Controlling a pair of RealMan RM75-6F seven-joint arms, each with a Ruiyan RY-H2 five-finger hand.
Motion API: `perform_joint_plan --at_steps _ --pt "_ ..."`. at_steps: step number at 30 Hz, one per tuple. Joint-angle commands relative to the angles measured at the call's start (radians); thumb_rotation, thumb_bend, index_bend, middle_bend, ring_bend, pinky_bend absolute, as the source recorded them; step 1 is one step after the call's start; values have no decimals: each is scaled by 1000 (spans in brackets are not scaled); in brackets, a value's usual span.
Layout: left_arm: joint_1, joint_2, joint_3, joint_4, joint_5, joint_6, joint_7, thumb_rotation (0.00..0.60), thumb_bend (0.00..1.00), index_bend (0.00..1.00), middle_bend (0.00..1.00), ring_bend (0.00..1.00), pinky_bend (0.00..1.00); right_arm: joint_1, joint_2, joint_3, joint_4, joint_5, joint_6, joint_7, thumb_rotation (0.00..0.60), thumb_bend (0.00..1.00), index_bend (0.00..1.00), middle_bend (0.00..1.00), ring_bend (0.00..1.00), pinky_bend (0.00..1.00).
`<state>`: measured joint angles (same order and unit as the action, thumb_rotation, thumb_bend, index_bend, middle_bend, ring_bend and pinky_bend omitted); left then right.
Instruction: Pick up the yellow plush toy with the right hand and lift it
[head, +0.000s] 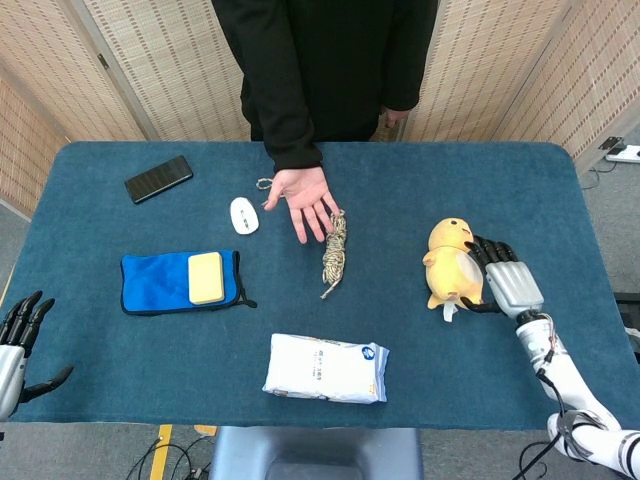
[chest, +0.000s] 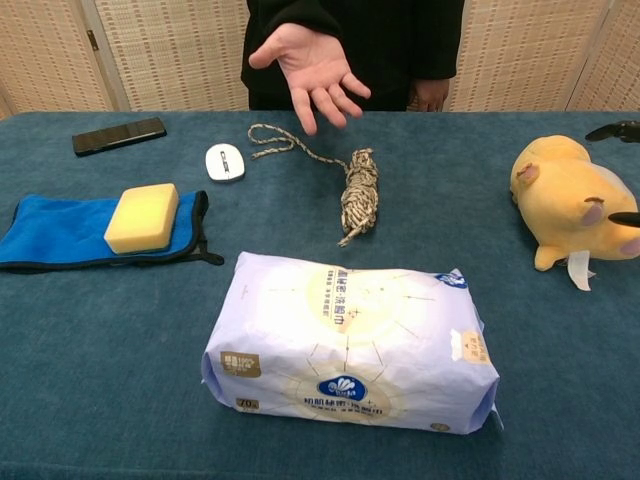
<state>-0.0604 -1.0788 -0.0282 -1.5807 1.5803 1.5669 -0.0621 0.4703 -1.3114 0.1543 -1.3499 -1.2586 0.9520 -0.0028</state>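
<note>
From the head view, the yellow plush toy (head: 452, 263) lies on the blue worktop (head: 520, 190), well to the right of the rope bundle (head: 333, 250). The right robot hand (head: 505, 278) is right beside the toy on its far side from the rope, fingers spread and touching it, but not clamped on it yet. The toy looks soft, light and squashy, so a hold around its round belly should work best. The left robot hand (head: 15, 340) is far from the toy, at the worktop's corner, fingers apart and holding nothing. A person's hand (head: 303, 198) hangs just beside the rope, away from the toy. From the chest view, the toy (chest: 570, 200) lies to the right of the pack of wipes (chest: 350, 340), with only dark fingertips (chest: 615, 130) showing behind it. Nothing stands between the toy and the right robot hand.
</note>
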Motion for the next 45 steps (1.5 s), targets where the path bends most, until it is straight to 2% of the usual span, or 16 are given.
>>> perform_joint_plan --at_steps 1,4,7,9,10,11,12,14,16,20,26,30,34,41,45 --pt "0 0 0 0 1 1 -1 600 240 0 50 58 260 20 -46 -12 61 11 -43 12 600 171 0 0 0 0" --pt "0 0 0 0 0 0 -2 600 239 0 50 58 260 35 -80 -20 112 6 -67 19 600 183 0 0 0 0" --pt "0 1 0 2 0 1 -5 600 240 0 50 58 260 42 -115 -21 160 -8 -55 26 600 255 0 6 3 17" --pt "1 2 0 2 1 4 -10 600 239 0 50 58 260 40 -139 -19 187 -31 -19 37 600 319 24 89 72 146" --pt "2 3 0 2 3 7 -11 600 239 0 50 58 260 36 -153 -15 198 -46 14 49 600 364 80 188 164 289" --pt "3 3 1 3 4 9 -13 600 240 0 50 57 260 32 -163 -13 210 -62 43 60 600 414 196 326 306 472" --pt "4 3 1 3 5 10 -15 600 240 0 50 58 260 26 -172 -12 220 -74 70 72 600 440 316 425 415 596" --pt "5 4 2 3 8 13 -16 600 240 0 50 58 260 15 -184 -8 228 -90 109 115 600 474 491 556 557 752" --pt "6 4 4 2 12 16 -17 600 240 0 50 58 260 6 -186 -3 228 -99 136 163 600 507 563 609 613 814" --pt "7 3 7 0 21 22 -14 600 240 0 50 58 260 -15 -167 -1 201 -123 194 201 600 548 601 637 644 846" --pt "8 2 11 -4 35 28 -11 600 240 0 50 58 260 -70 -100 22 62 -148 336 210 600 514 601 635 644 846" --pt "3 2 11 -6 40 25 -16 600 240 0 50 58 260 -64 -57 55 -29 -145 360 168 600 513 601 635 644 846" --pt "0 11 14 -6 56 31 -55 600 240 0 50 58 260 -46 -25 81 -163 -155 377 76 600 491 601 619 644 846" --pt "2 21 8 7 37 31 -93 600 240 0 50 58 260 11 -9 120 -296 -115 317 -35 600 452 601 598 644 846" --pt "-9 34 8 6 32 8 -101 600 240 0 50 58 260 105 -55 176 -352 -48 254 -206 600 425 601 579 640 845"
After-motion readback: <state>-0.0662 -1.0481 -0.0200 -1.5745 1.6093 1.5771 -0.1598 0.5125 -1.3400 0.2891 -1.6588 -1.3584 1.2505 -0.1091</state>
